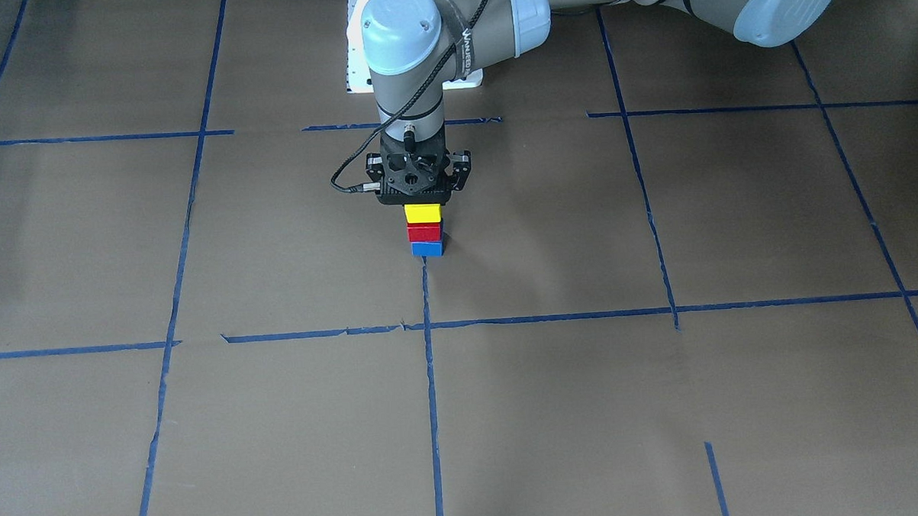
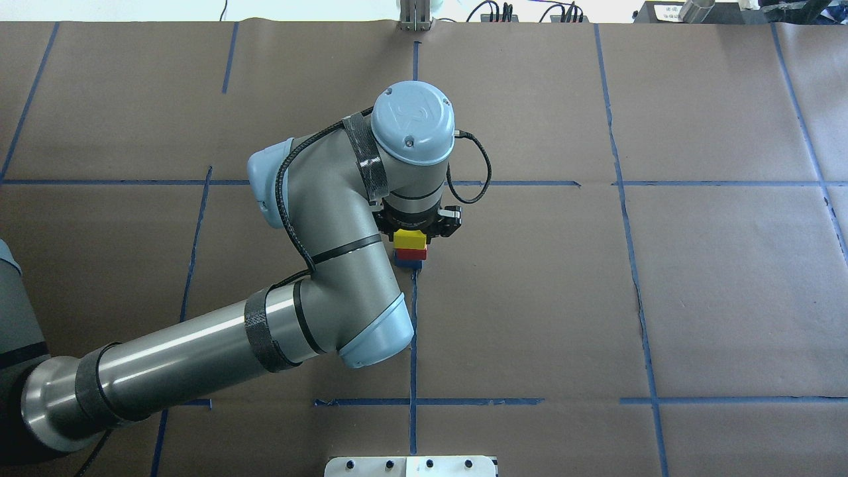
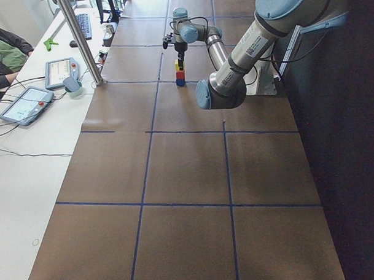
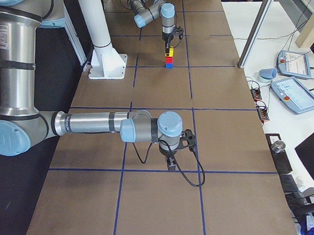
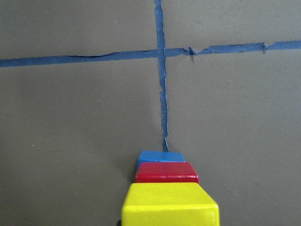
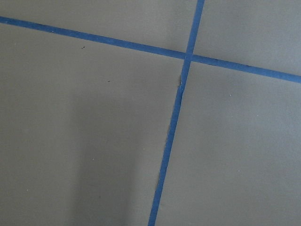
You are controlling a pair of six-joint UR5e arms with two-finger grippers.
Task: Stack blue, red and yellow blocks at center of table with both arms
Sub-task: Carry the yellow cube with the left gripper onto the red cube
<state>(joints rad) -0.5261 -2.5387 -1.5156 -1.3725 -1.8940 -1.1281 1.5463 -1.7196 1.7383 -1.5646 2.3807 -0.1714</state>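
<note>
The yellow block [image 1: 422, 213] sits on the red block [image 1: 424, 232], which sits on the blue block [image 1: 427, 248], as one straight stack at the table's middle. The stack also shows in the overhead view [image 2: 409, 249] and at the bottom of the left wrist view [image 5: 169, 205]. My left gripper [image 1: 424, 198] hangs straight down right over the yellow block. Its fingertips are at the block, but I cannot tell whether it grips the block. My right gripper [image 4: 172, 161] hangs low over bare table far from the stack, and I cannot tell its state.
Brown paper with blue tape lines [image 1: 430, 381] covers the table. The left arm's elbow [image 2: 318, 265] hangs over the table beside the stack. A white mounting plate [image 2: 411, 466] lies at the near edge. Tablets and cables [image 4: 292, 89] lie on the side bench.
</note>
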